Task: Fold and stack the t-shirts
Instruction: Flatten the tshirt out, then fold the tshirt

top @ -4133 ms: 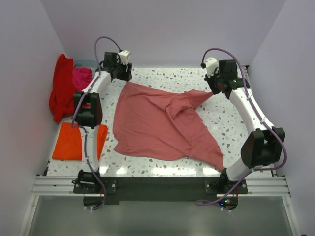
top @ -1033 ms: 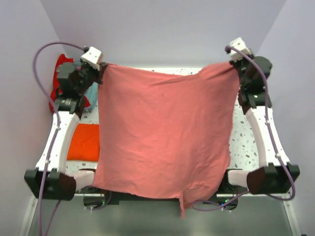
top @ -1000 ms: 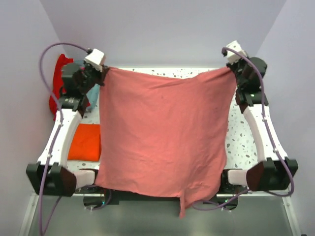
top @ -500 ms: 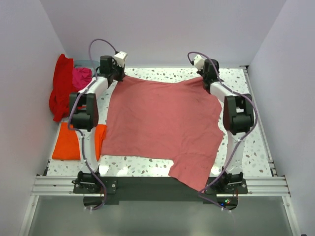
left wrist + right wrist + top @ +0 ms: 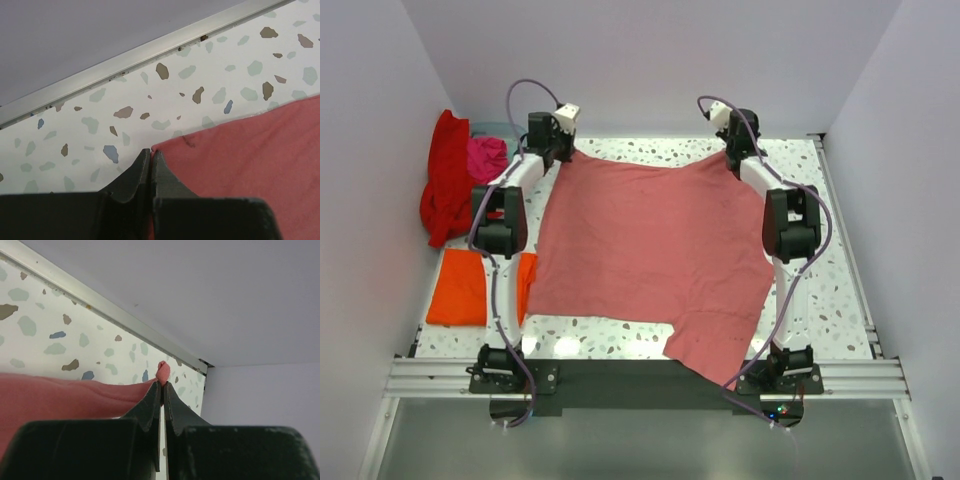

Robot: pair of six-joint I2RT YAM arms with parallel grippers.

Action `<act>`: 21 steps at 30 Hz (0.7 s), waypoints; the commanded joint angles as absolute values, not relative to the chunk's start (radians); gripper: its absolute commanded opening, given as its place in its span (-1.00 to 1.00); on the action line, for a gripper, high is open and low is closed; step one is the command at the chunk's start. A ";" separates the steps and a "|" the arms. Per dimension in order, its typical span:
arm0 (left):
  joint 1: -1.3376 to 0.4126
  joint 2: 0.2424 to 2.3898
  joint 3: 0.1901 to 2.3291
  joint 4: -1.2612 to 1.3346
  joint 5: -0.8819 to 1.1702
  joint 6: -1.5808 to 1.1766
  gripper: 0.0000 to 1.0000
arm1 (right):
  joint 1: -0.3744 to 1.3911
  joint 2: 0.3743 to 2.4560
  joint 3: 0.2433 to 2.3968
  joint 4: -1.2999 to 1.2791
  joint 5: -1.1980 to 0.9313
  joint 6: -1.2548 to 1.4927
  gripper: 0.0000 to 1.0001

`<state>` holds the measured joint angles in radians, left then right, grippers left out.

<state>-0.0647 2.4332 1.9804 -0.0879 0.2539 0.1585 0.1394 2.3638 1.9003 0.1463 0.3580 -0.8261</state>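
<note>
With left claw (image 5: 150,156) and right claw (image 5: 161,386) each apparently pinching a far corner of the dusty rose-pink cloth t-shirt (image 5: 650,250), tension evenly to flatten wrinkles before release.

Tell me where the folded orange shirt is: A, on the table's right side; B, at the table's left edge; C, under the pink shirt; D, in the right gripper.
B: the orange t-shirt lies folded at the left edge of the table, while the left gripper and right gripper each pinch a far corner of the pink t-shirt.
</note>
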 commanded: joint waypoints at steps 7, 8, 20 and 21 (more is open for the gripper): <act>0.040 2.280 1.864 0.069 0.563 0.212 -1.00 | 0.155 2.055 1.781 0.003 0.299 -0.713 -1.00; 0.046 2.264 1.849 0.071 0.584 0.244 -1.00 | 0.156 2.027 1.738 -0.020 0.293 -0.706 -1.00; 0.143 2.028 1.582 -0.074 0.821 0.639 -0.79 | 0.183 1.645 1.442 -0.244 0.167 -0.634 -1.00; 0.155 2.013 1.534 -0.075 0.848 0.661 -0.77 | 0.183 1.596 1.425 -0.276 0.154 -0.630 -1.00</act>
